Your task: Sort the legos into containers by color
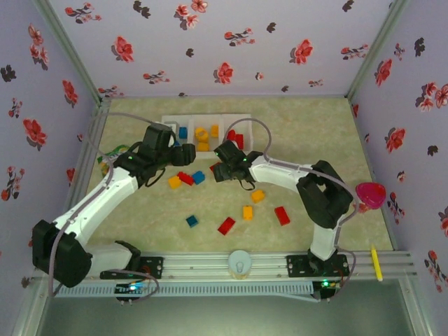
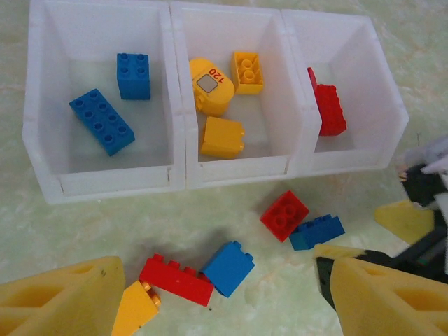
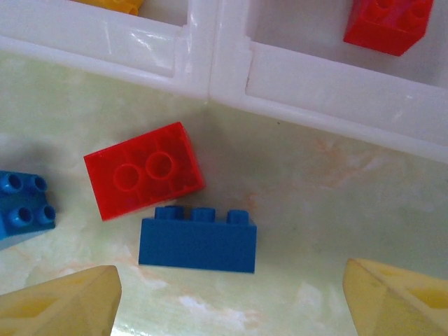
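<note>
The left gripper point(image 2: 222, 274) is held wide open over the table point(image 2: 210, 217), with nothing gripped. In the gap ahead of it a long red brick point(image 2: 176, 278) and a blue brick point(image 2: 228, 268) are found touching end to end. The red one's long axis runs almost from finger to finger, slightly tilted. An orange brick point(image 2: 136, 306) lies at their left end, beside the left finger. This cluster is judged nearer to the left arm.

Further right, a square red brick point(image 3: 143, 170) and a second blue brick point(image 3: 197, 238) are seen touching, just near of the tray point(image 2: 112, 185) where its middle and right compartments join. The right gripper point(image 3: 231, 273) is also spread wide and empty. The second blue brick is laid on its side directly ahead of that gap, with its studs toward the tray and its long axis running from finger to finger. A close on its ends, or a wrist turn first, is judged to be called for, and the red neighbour could be nudged.

In the left compartment point(image 2: 42, 133) two blue bricks point(image 2: 101, 120) are held. In the middle compartment point(image 2: 238, 168) are three yellow-orange pieces point(image 2: 222, 136). In the right compartment point(image 2: 371, 91) are two red pieces point(image 2: 329, 108), side by side toward the left wall. More loose legos point(image 1: 248, 212) are scattered nearer on the table.
</note>
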You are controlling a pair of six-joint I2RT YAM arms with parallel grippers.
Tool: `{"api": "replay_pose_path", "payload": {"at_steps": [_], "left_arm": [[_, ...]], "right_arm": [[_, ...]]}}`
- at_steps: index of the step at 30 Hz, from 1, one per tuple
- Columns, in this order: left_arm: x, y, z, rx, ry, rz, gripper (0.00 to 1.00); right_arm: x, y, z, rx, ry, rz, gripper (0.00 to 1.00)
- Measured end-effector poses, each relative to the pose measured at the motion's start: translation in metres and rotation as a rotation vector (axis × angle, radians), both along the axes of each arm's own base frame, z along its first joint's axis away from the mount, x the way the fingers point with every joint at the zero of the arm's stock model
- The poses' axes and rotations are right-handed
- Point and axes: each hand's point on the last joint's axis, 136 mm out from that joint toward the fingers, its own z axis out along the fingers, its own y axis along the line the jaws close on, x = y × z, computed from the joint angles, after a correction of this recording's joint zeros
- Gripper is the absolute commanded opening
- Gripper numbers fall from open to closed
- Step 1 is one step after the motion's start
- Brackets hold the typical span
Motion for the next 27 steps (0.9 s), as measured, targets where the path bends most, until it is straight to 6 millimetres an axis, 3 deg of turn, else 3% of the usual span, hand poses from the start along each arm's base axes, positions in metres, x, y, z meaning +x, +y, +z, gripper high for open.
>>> {"api": "replay_pose_path", "payload": {"at_steps": [8, 27], "left_arm": [[-0.003, 0.002, 0.006, -0.008, -0.011, 0.001, 0.78], [-0.005, 0.003, 0.003, 0.000, 0.003, 0.000, 0.78]], "right_arm": [[0.005, 0.005, -0.014, -0.026, 0.016, 0.010, 0.83], [0.013, 0.014, -0.031, -0.049, 0.032, 0.019, 0.58]]}}
